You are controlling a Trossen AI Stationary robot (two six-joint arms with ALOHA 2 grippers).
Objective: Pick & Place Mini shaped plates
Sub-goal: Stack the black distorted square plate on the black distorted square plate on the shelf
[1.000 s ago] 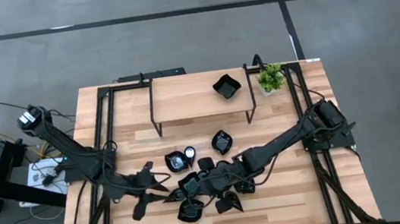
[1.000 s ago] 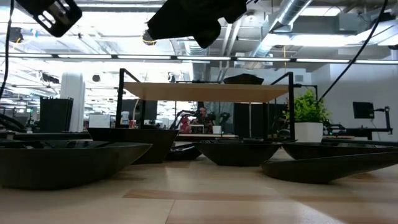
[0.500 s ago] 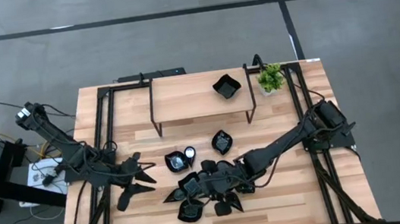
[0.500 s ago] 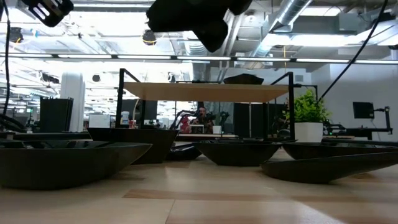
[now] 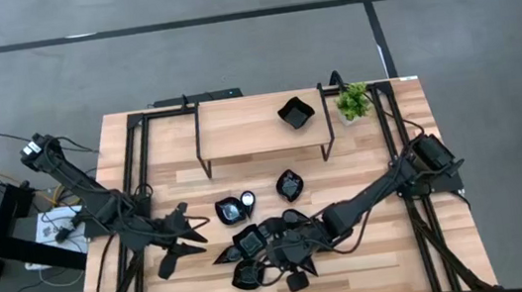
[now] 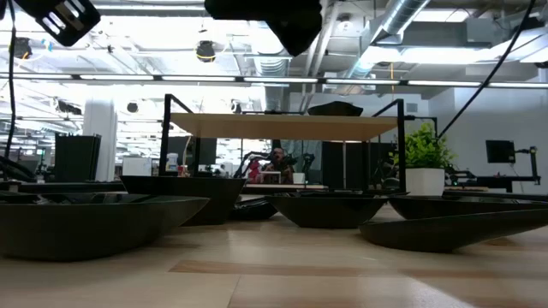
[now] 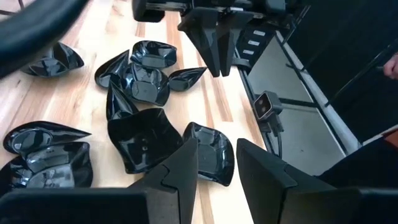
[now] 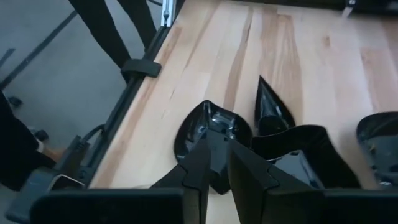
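Several glossy black mini shaped plates (image 5: 258,244) lie clustered on the wooden table's near middle, and one more (image 5: 296,113) sits on the raised shelf. My right gripper (image 5: 294,268) reaches over the cluster's near side, nearly shut and with nothing in it. My left gripper (image 5: 181,241) hovers left of the cluster, open and with nothing in it. In its wrist view the fingers (image 7: 214,163) stand apart above a small plate (image 7: 210,152) on the table. My right gripper holds no plate between its two fingers. The fingers slant down from the table's right toward its near edge. The plates past the fingertips rest on the table.
A small green potted plant (image 5: 353,102) stands at the shelf's right end. The black-framed shelf (image 5: 259,126) spans the far middle. Three plates (image 5: 232,209) (image 5: 290,183) lie between shelf and cluster. Bare wood lies along the near edge (image 8: 186,81).
My right gripper has swung toward the table's near edge, carrying nothing. My left gripper has drawn back toward the table's left edge, away from the plates, still open.
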